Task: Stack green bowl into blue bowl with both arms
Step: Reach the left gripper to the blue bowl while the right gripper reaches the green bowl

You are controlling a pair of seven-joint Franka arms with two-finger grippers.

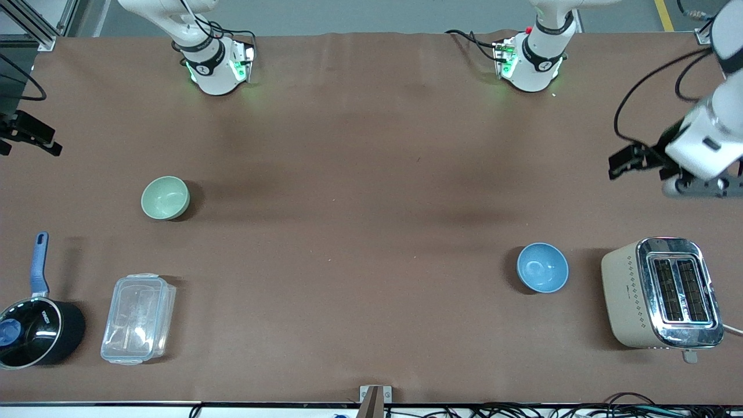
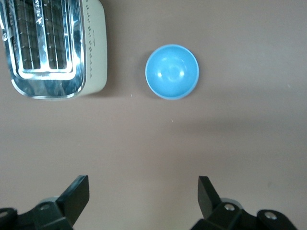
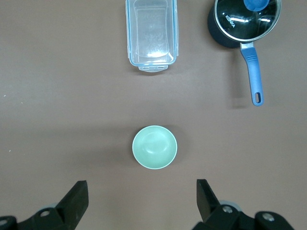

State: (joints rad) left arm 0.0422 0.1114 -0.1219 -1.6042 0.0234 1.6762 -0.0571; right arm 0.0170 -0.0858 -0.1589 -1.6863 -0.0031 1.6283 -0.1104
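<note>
The green bowl (image 1: 165, 198) sits upright and empty on the brown table toward the right arm's end; it also shows in the right wrist view (image 3: 154, 147). The blue bowl (image 1: 543, 267) sits upright and empty toward the left arm's end, nearer to the front camera; it also shows in the left wrist view (image 2: 172, 71). My left gripper (image 1: 630, 161) (image 2: 144, 182) hangs high over bare table at the left arm's end, open and empty. My right gripper (image 1: 35, 136) (image 3: 141, 184) hangs high over bare table at the right arm's end, open and empty. Neither touches a bowl.
A cream toaster (image 1: 662, 292) (image 2: 55, 45) stands beside the blue bowl at the left arm's end. A clear plastic box (image 1: 138, 318) (image 3: 151, 33) and a black pot with a blue handle (image 1: 35, 331) (image 3: 244, 21) lie nearer to the front camera than the green bowl.
</note>
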